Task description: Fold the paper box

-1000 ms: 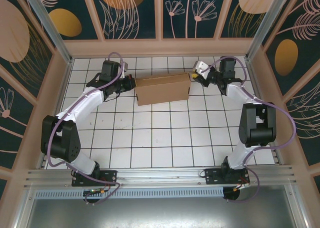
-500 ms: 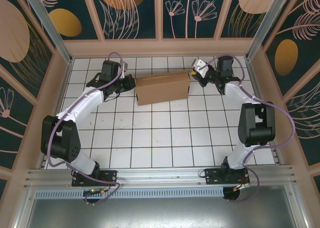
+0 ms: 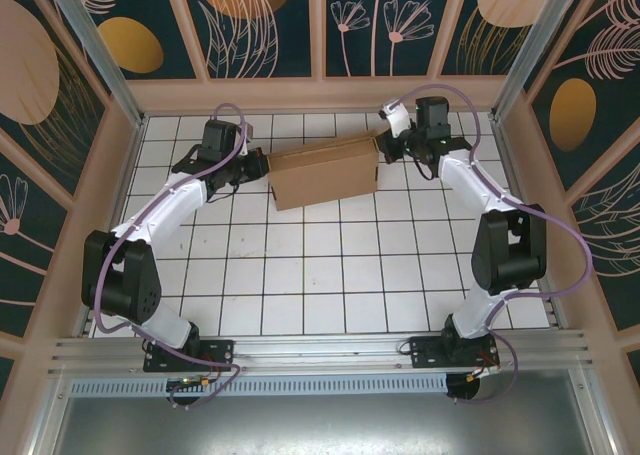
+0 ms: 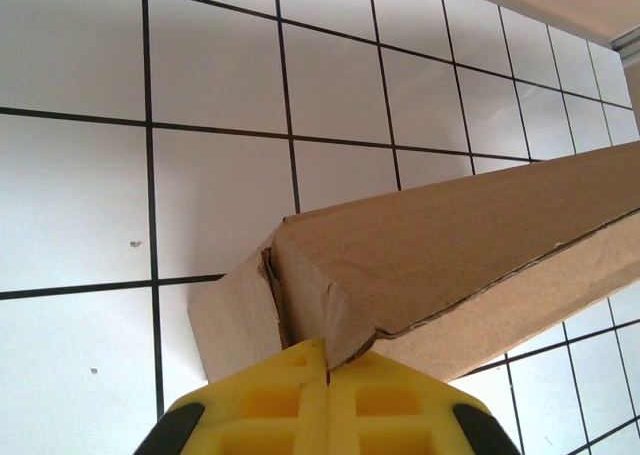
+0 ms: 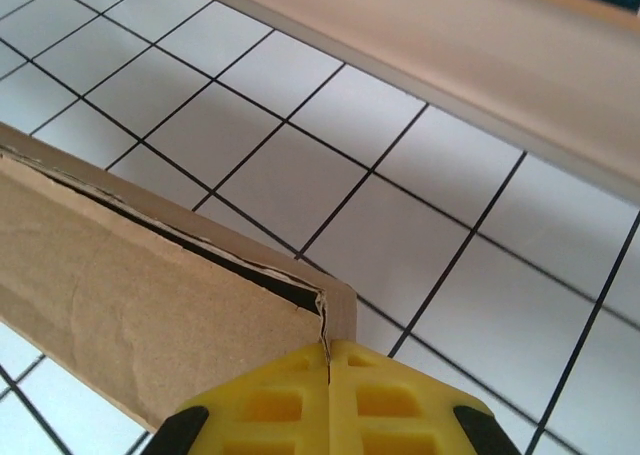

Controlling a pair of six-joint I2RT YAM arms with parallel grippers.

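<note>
Brown paper box (image 4: 450,245) touching left claw (image 4: 327,363)

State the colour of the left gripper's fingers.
Bright yellow. The closed fingers show best in the left wrist view, at the plain brown cardboard box.

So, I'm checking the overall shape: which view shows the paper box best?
Top external: the whole paper box lies in frame, both ends visible. Each wrist view catches one corner of it, right at the shut yellow fingers.
</note>
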